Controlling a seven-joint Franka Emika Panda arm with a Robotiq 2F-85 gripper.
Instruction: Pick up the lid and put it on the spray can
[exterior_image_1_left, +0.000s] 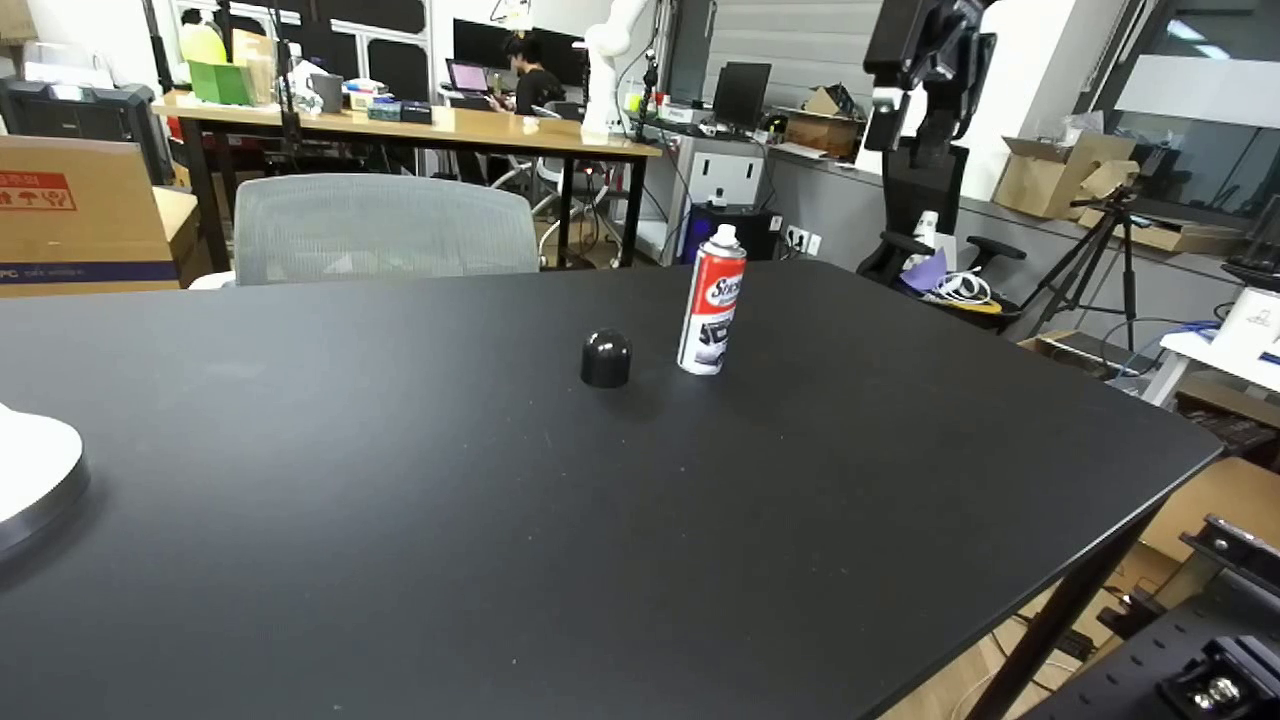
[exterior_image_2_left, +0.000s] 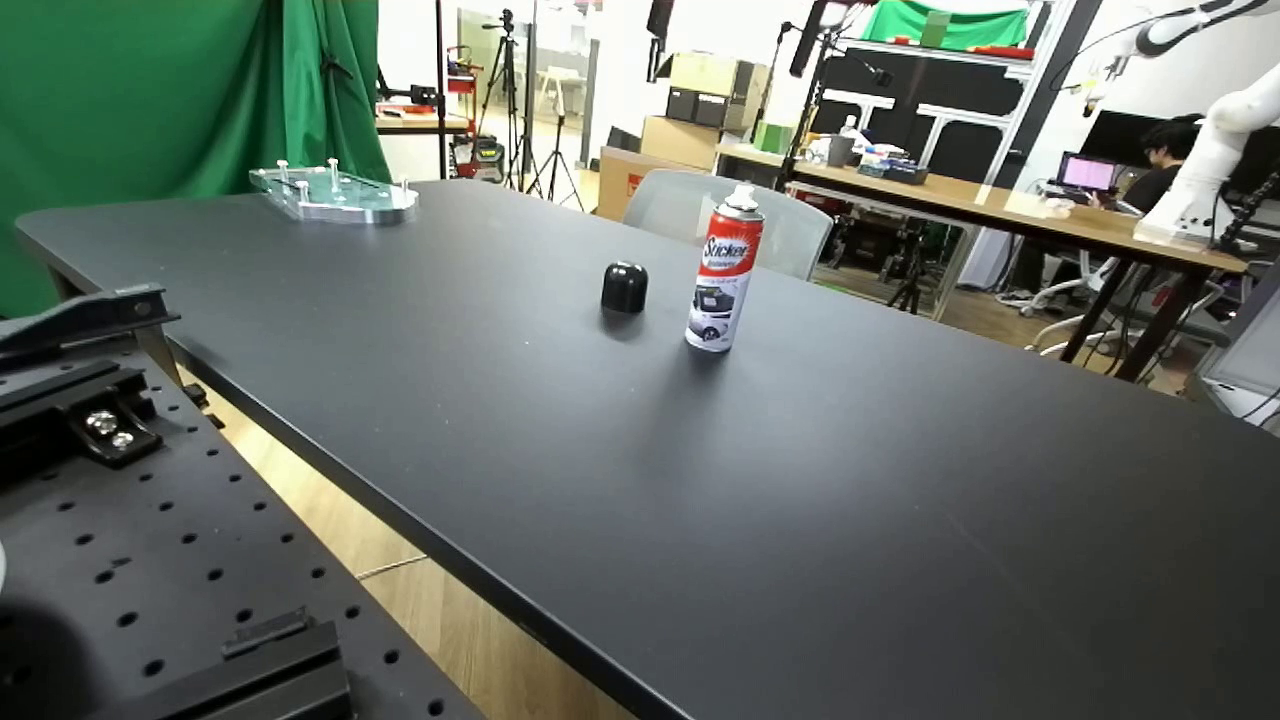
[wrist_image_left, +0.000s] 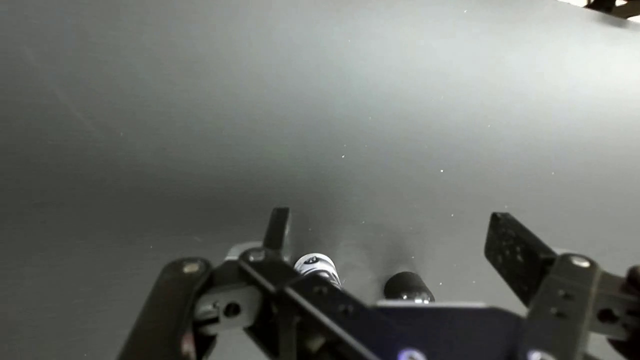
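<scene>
The lid (exterior_image_1_left: 606, 359) sits dome-up on the surface (exterior_image_1_left: 480, 560), near the spray can (exterior_image_1_left: 711, 310) but apart from it in both exterior views. Its open end is presumably facing down, and I take that as deliberate: I could pinch it by the sides and lower it onto the can without turning it over. The can stands upright with its white nozzle (exterior_image_1_left: 725, 236) bare, so the lid's place is reachable from straight above; being tall and narrow, it could tip if I pressed off-centre.

My fingers (wrist_image_left: 517, 257) are spread wide, gripping nothing, and hang well above both things. I read that gap as room to straddle the lid, and the height as clearance for lining up; reaching for the lid looks like the step in hand. In the wrist view the can shows close by the finger toward that view's left, so I'd centre over the lid first, lest that finger clip the can on descent.

Farther out, in an exterior view, a plate with a metal rim (exterior_image_2_left: 350, 213) lies at the far end of the surface, probably parked there to leave me working room. A chair (exterior_image_1_left: 385, 228) with a grey mesh back stands just past the edge.
</scene>
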